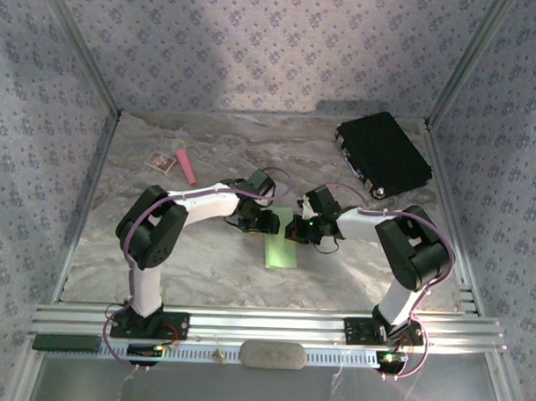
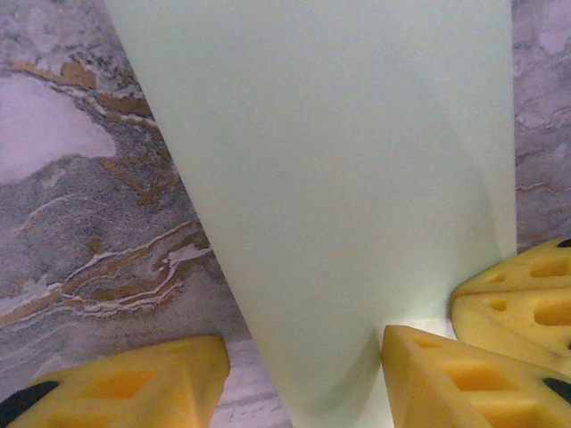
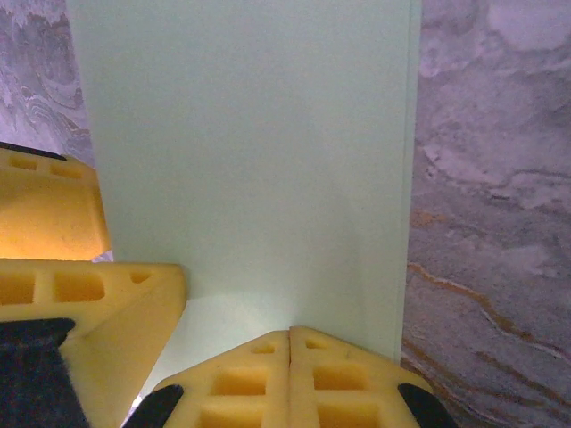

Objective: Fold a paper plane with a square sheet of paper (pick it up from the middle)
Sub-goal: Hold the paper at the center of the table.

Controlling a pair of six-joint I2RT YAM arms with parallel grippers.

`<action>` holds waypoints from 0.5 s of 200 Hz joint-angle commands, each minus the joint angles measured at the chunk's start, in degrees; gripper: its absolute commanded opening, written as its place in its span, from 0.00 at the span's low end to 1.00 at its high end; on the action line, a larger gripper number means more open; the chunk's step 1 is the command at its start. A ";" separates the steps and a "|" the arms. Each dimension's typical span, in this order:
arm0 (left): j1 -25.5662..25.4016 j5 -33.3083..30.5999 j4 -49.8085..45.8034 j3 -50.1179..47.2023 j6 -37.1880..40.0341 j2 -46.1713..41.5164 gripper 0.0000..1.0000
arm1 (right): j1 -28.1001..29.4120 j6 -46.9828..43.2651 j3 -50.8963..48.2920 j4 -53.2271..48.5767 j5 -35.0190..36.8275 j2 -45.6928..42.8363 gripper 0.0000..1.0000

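Observation:
The lime-green sheet of paper [image 1: 279,250] lies folded into a narrow strip at the table's middle, its far end under both grippers. In the left wrist view the paper [image 2: 339,160] narrows toward my left gripper [image 2: 305,343], whose yellow fingers stand apart on either side of it, the left finger clear of its edge. My left gripper [image 1: 265,225] is open. My right gripper [image 3: 290,334] is shut, its tips together and resting on top of the paper [image 3: 259,143]. From above, the right gripper [image 1: 300,232] faces the left one across the strip's far end.
A black case [image 1: 382,153] lies at the back right. A pink stick with a yellow tip [image 1: 185,162] and a small white card [image 1: 160,162] lie at the back left. An aluminium rail [image 1: 263,328] runs along the near edge.

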 commanded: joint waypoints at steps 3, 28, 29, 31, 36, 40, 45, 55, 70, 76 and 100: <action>1.61 -8.21 -3.67 -1.33 0.01 -1.41 0.56 | -0.51 -2.23 -0.99 -7.07 3.96 3.01 0.00; 2.34 -7.55 -2.30 -1.59 -1.98 -8.79 0.61 | -0.84 -4.08 -0.87 -6.83 3.48 3.27 0.00; 2.43 -7.44 -2.14 -1.68 -2.00 -9.09 0.61 | -0.81 -4.10 -0.83 -6.84 3.48 3.27 0.00; 2.54 -7.24 -1.82 -1.92 -2.33 -9.71 0.61 | -0.80 -4.11 -0.91 -6.78 3.49 3.32 0.00; 2.86 -6.57 -1.00 -2.45 -2.89 -11.13 0.62 | -0.77 -3.96 -0.96 -6.63 3.49 3.45 0.00; 3.09 -5.80 -0.23 -2.96 -3.52 -12.29 0.62 | -0.81 -3.93 -1.12 -6.49 3.46 3.52 0.00; 3.60 -4.41 1.06 -3.80 -4.19 -13.56 0.62 | -0.82 -3.72 -1.17 -6.34 3.47 3.69 0.00; 4.98 -0.12 3.98 -5.42 -5.63 -15.38 0.62 | -0.86 -3.38 -1.23 -6.03 3.38 4.11 0.00; 7.37 9.13 9.18 -7.68 -7.77 -16.06 0.54 | -0.75 -3.15 -1.24 -5.92 3.14 4.51 0.00; 7.94 12.39 11.34 -8.54 -8.74 -15.93 0.50 | -0.67 -3.06 -1.23 -5.85 3.29 4.51 0.00; 8.63 20.12 16.66 -10.01 -10.66 -14.46 0.33 | -0.60 -3.11 -1.51 -5.95 4.02 4.17 0.00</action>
